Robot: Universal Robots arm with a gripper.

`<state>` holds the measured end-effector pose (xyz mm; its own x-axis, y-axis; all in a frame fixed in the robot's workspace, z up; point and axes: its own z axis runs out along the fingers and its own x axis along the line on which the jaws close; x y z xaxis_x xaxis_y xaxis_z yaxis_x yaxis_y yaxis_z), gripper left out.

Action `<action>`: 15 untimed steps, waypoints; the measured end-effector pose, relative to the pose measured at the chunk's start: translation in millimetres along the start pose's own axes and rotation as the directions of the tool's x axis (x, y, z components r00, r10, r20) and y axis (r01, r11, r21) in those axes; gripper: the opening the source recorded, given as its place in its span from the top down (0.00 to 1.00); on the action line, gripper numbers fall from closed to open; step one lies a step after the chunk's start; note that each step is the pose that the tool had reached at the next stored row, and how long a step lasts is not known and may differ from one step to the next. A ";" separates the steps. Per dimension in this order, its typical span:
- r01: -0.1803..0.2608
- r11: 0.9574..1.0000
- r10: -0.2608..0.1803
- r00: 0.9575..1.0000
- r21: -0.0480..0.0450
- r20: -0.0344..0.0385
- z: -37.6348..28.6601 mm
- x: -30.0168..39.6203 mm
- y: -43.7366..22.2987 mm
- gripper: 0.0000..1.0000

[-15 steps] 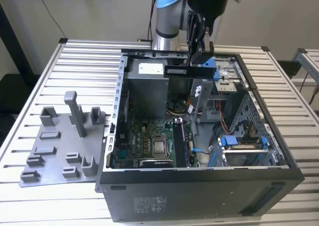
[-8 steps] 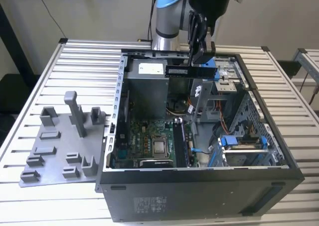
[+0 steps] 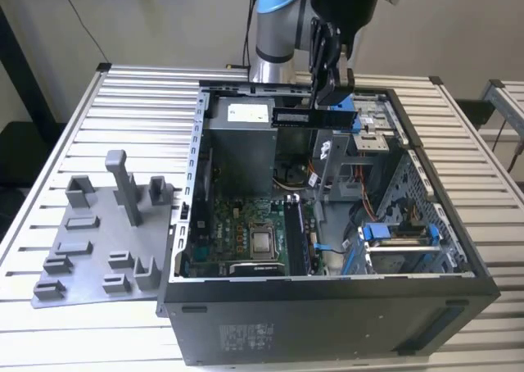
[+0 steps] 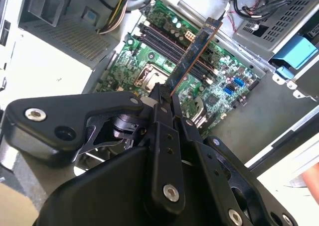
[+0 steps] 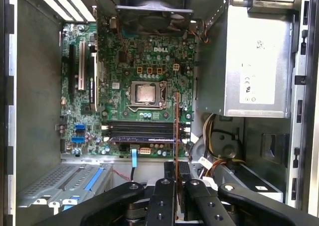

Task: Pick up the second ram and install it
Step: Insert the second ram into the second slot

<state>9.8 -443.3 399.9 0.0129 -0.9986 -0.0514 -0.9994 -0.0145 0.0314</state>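
Nearest, the tool (image 4: 162,94) is clamped tight on the second ram (image 4: 194,52), which is held over the open computer case (image 3: 327,315), in the upper middle of the exterior view. Pickup is judged done and installation is in hand; alignment with the memory slots (image 5: 142,131) is called for.

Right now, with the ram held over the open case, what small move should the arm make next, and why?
Probably turn the wrist before lowering: the gripper is shut on the second ram, which hangs above the case and lies crosswise to the memory slots in the first wrist view.
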 end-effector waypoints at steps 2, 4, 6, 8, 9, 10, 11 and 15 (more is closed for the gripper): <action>0.000 1.000 0.000 1.000 0.000 0.000 0.0 0.0 0.0 0.86; -0.004 1.000 0.004 1.000 0.000 0.000 0.1 0.1 0.0 0.86; -0.026 1.000 0.026 1.000 0.001 0.001 0.2 0.0 -0.1 0.86; -0.049 0.999 0.049 0.999 0.002 0.002 0.4 0.0 0.0 0.86; -0.061 0.998 0.061 0.998 0.003 0.002 0.5 0.0 0.0 0.86; -0.074 0.997 0.074 0.997 0.004 0.002 0.5 0.0 -0.1 0.86; -0.087 0.996 0.087 0.996 0.004 0.003 0.7 0.0 0.0 0.86; -0.156 0.988 0.156 0.988 0.008 0.006 1.0 0.1 -0.1 0.86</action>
<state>9.8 -443.3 398.9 -0.1436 -0.9883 -0.0514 -0.9894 0.1421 0.0314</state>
